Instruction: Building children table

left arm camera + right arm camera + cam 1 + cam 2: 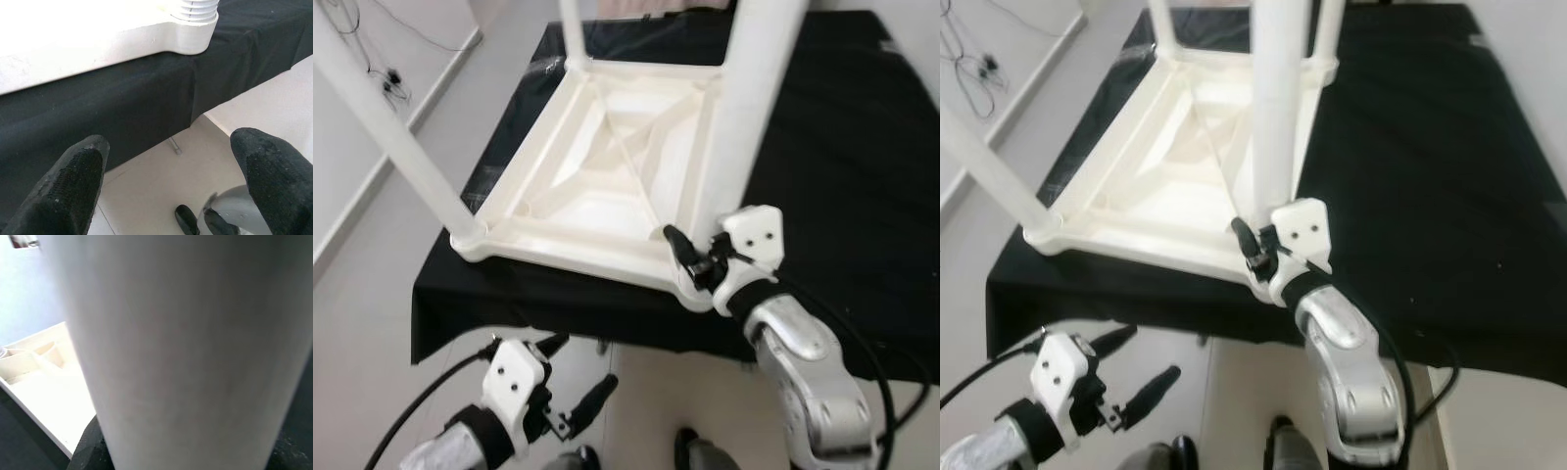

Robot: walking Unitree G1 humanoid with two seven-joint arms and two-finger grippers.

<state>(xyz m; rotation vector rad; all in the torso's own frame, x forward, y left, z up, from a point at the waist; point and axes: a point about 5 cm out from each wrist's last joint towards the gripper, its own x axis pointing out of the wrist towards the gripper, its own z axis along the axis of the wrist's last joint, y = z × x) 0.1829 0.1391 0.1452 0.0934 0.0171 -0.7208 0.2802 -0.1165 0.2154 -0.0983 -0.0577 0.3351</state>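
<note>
I've got the white plastic kids' table (607,166) lying upside down on the black-draped tabletop (842,166), underside ribs facing up, w/ legs standing up out of its corner sockets. My right hand (695,257) is at the table's near corner, right at the base of the thick near leg (749,108); the wrist cam shows that leg pressed close w/ a black finger just under it, but I can't tell if the fingers are clamped on it or only resting against it. My left hand (570,390) is just past the table's near edge, off the tabletop, fingers (68,188) spread wide w/ nothing between them; from its wrist cam I see the threaded foot of the corner socket (194,19) overhanging the black cloth. Another leg (396,137) rises from the table's left near corner, one more from the far corner. Handling, my guess: hollow molded plastic, so light and stiff, but smooth and prob slippery under rubber fingers; best hold is low on a leg near the socket, or on the rim. The cloth may slide under the frame if I push sideways. Past the table: pale floor (372,284), white wall, loose cables (372,59) along the baseboard.
</note>
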